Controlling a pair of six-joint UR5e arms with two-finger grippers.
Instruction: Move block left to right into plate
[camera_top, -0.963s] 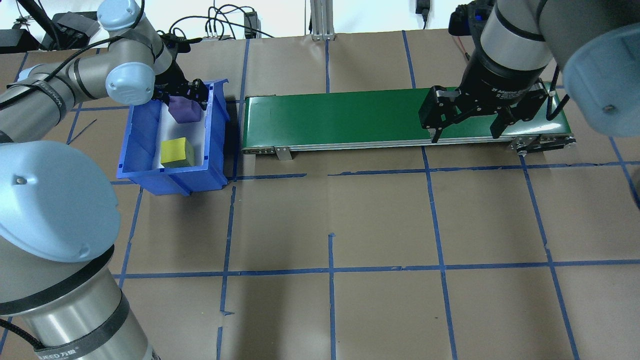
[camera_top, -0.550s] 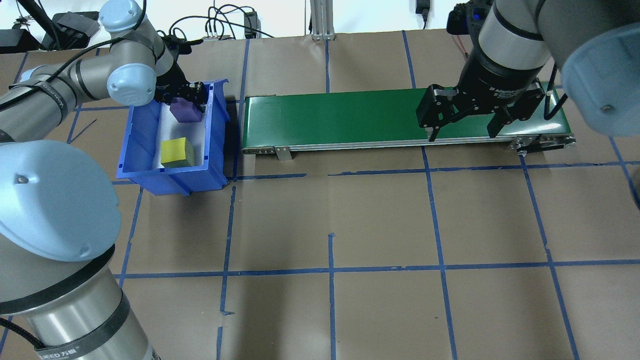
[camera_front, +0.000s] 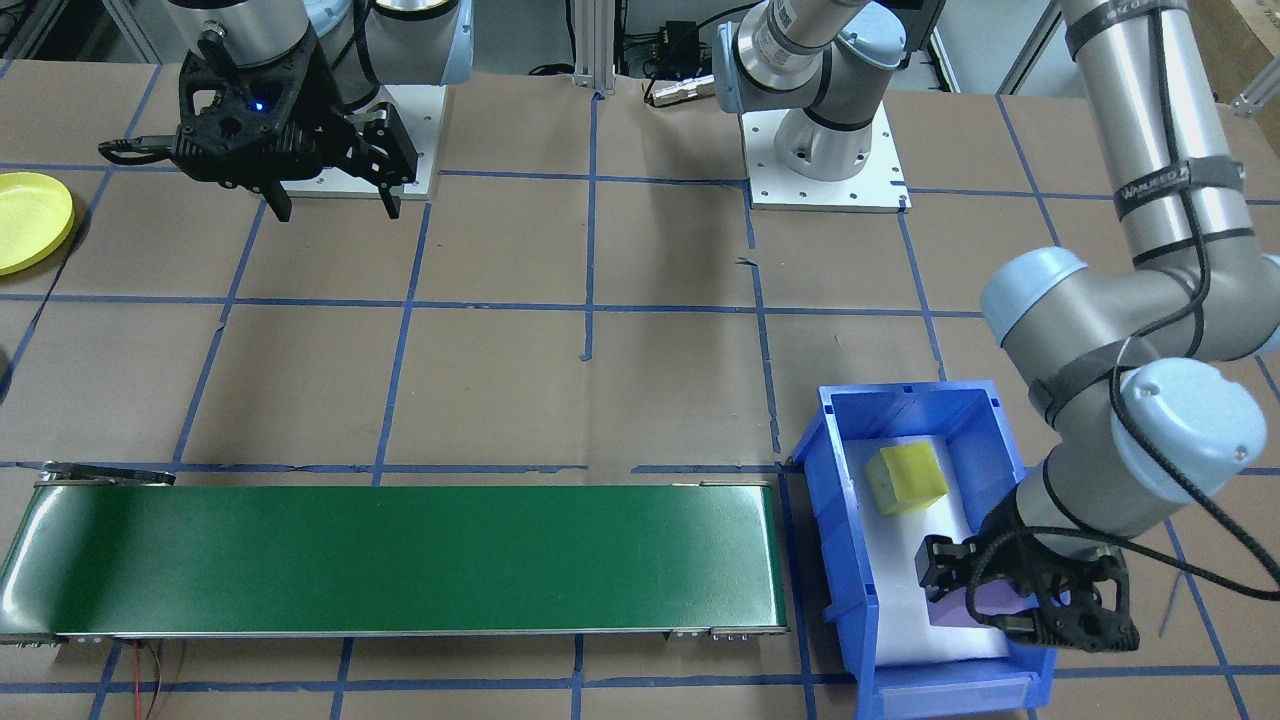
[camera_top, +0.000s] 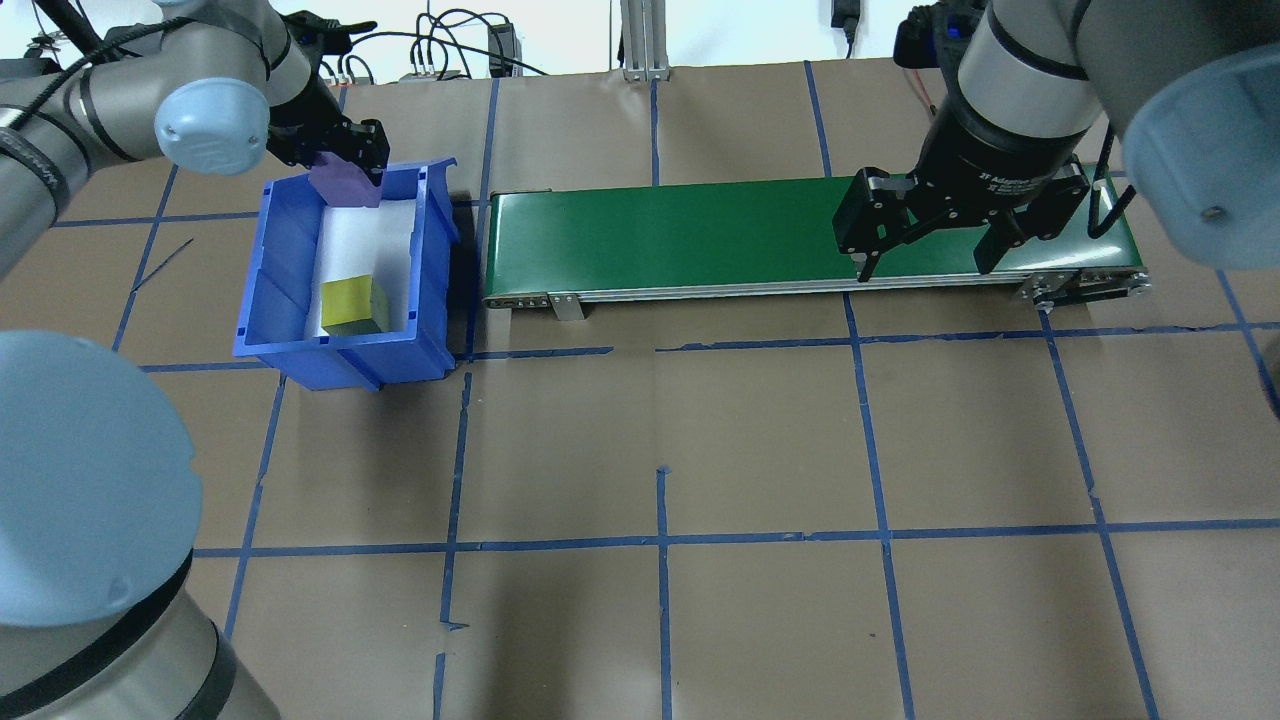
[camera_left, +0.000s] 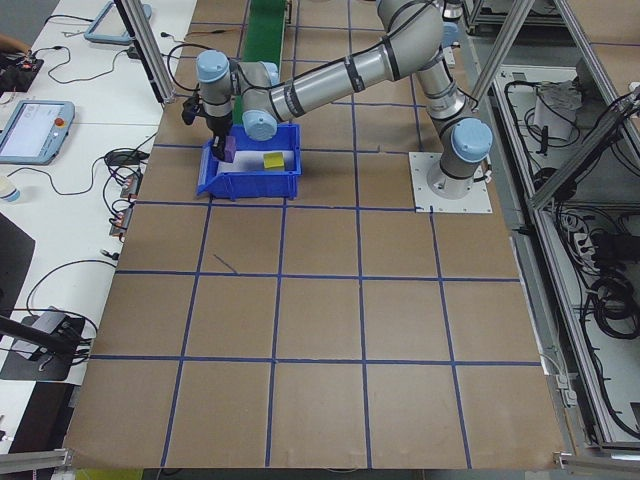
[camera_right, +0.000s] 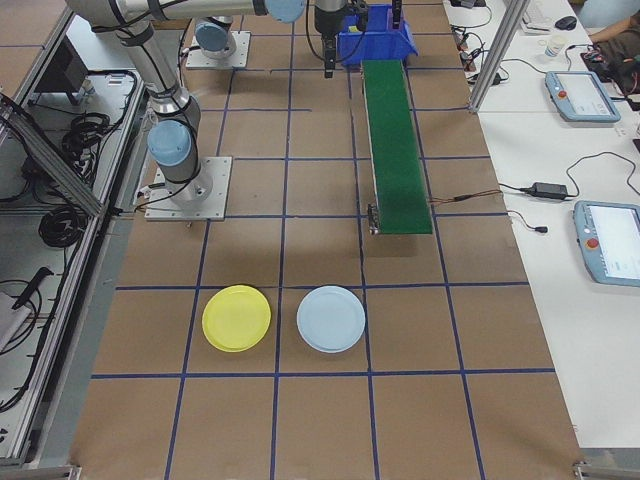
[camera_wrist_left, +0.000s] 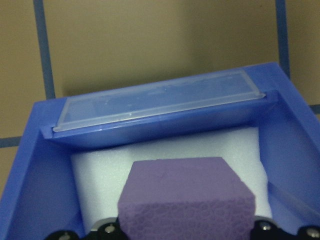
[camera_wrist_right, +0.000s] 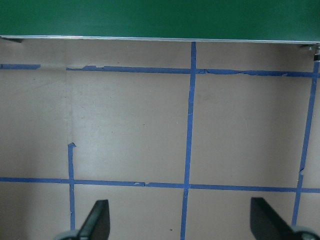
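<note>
My left gripper (camera_top: 345, 165) is shut on a purple block (camera_top: 345, 182), holding it raised over the far end of the blue bin (camera_top: 275, 270). The wrist view shows the purple block (camera_wrist_left: 187, 200) between the fingers, with the bin's white liner and end wall below. A yellow block (camera_top: 352, 304) lies in the bin's near end. My right gripper (camera_top: 925, 268) hangs open and empty above the table in front of the green conveyor belt (camera_top: 680, 235). The yellow plate (camera_right: 236, 318) lies on the table well beyond the right end of the conveyor, also seen as the yellow plate (camera_front: 25, 220) at the front view's left edge.
A pale blue plate (camera_right: 331, 319) lies beside the yellow one. The bin stands just off the conveyor's left end. Brown paper with blue tape lines covers the table. Cables and pendants lie beyond the far edge.
My left gripper has risen with the purple block, lifting it off the bin floor toward the bin's far rim. The right gripper has hardly moved.
</note>
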